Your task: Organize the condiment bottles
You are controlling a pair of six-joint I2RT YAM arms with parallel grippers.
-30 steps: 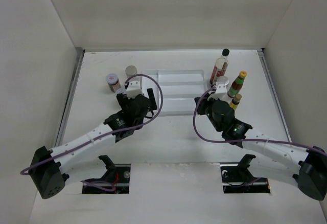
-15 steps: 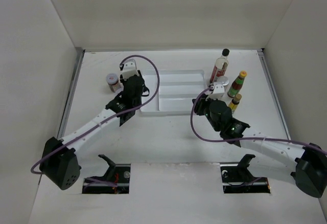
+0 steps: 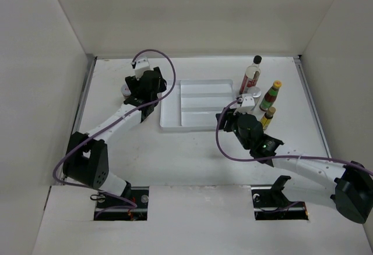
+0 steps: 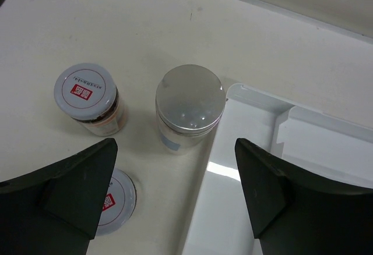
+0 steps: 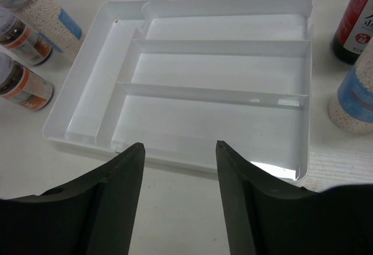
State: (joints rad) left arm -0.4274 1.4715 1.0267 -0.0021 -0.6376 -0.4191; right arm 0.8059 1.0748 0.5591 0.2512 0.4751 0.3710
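Note:
My left gripper (image 3: 142,94) (image 4: 175,197) is open and empty, hovering above a cluster at the tray's left edge: a grey-lidded shaker (image 4: 190,106), a squat red-labelled jar (image 4: 87,95) and a second white-lidded jar (image 4: 113,199). My right gripper (image 3: 228,117) (image 5: 179,147) is open and empty just before the tray's near edge. To the tray's right stand a black-capped bottle (image 3: 252,75), a yellow-capped red-labelled bottle (image 3: 271,95), a small dark yellow-capped bottle (image 3: 268,116) and a grey-lidded shaker (image 3: 254,95) (image 5: 355,92). The right wrist view also shows the left cluster (image 5: 23,45).
The white compartmented tray (image 3: 198,126) (image 5: 221,46) (image 4: 280,150) lies mid-table with nothing in it. White walls close the table at the back and both sides. The left arm stretches far toward the back left corner.
My left arm has swung from the tray's near left corner toward the back left, and its gripper now hangs over the jars. My right gripper has partly opened.

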